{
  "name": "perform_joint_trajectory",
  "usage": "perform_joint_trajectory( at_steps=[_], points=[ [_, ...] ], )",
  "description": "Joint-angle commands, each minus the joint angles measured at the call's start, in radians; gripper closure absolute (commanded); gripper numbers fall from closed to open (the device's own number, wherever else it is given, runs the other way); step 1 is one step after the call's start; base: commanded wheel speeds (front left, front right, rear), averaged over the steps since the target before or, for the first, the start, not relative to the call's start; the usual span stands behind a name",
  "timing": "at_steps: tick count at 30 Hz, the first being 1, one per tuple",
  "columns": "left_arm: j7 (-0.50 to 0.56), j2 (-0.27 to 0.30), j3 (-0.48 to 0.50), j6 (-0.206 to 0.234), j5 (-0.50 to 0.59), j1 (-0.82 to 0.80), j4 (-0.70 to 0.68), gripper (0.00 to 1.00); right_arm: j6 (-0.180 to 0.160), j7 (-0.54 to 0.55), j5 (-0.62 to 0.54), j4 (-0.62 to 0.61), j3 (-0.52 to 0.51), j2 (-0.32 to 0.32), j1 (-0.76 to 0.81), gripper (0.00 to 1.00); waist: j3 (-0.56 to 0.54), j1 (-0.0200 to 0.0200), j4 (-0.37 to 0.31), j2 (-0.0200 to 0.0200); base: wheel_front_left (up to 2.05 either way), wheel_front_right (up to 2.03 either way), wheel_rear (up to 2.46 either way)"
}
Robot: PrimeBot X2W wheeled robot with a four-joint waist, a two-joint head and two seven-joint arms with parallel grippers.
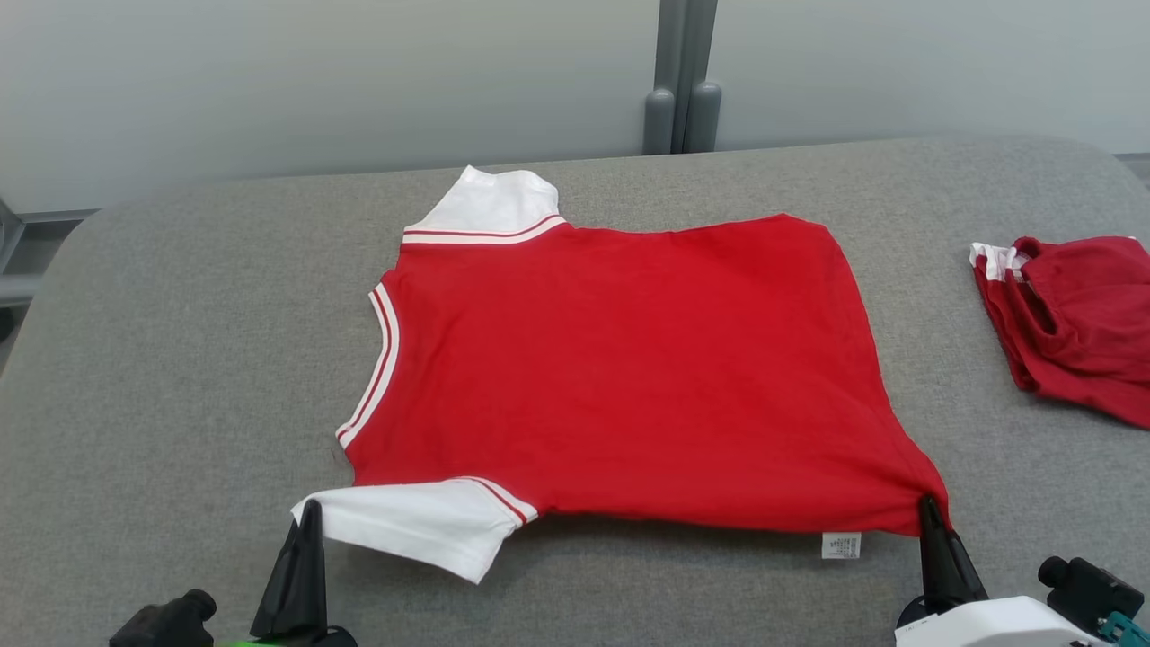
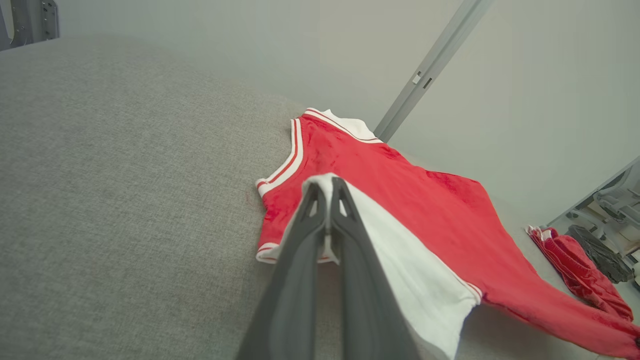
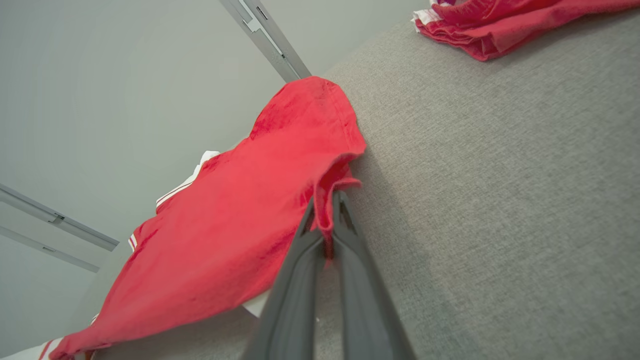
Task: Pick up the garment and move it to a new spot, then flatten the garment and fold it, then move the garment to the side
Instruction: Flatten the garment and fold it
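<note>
Garment: we see the red T-shirt [image 1: 629, 377] spread across the middle of the grey padded table [image 1: 180, 377], collar toward our left, near edge raised slightly.
Left gripper [image 1: 310, 508]: jaws pinched tight on the near white sleeve [image 1: 422, 526].
Right gripper [image 1: 927, 503]: jaws clamped on the near hem corner [image 3: 345, 182], beside the white label [image 1: 841, 545].
Far right: we find a second red garment [image 1: 1074, 314] folded in layers, well apart.

A bare, lab-like robot test room.
A grey fabric-covered table [image 1: 162, 377] stands against plain pale wall panels [image 1: 314, 81] joined by a grey metal post [image 1: 685, 63].
</note>
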Motion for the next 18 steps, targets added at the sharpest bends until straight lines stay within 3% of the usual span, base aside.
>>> perform_joint_trajectory(
  at_steps=[1, 18],
  points=[
    [-0.002, 0.008, -0.005, -0.002, -0.005, -0.022, 0.012, 1.00, 0.000, -0.003, -0.005, 0.007, -0.002, -0.004, -0.017, 1.00, 0.005, 0.0000, -0.004, -0.0001, 0.00, 0.00, 0.00],
    [-0.002, 0.064, -0.077, -0.002, -0.077, -0.151, 0.163, 1.00, 0.000, -0.003, -0.005, 0.090, 0.010, -0.004, -0.083, 1.00, 0.046, 0.0000, -0.014, -0.0001, 0.00, 0.00, 0.00]
  ],
)
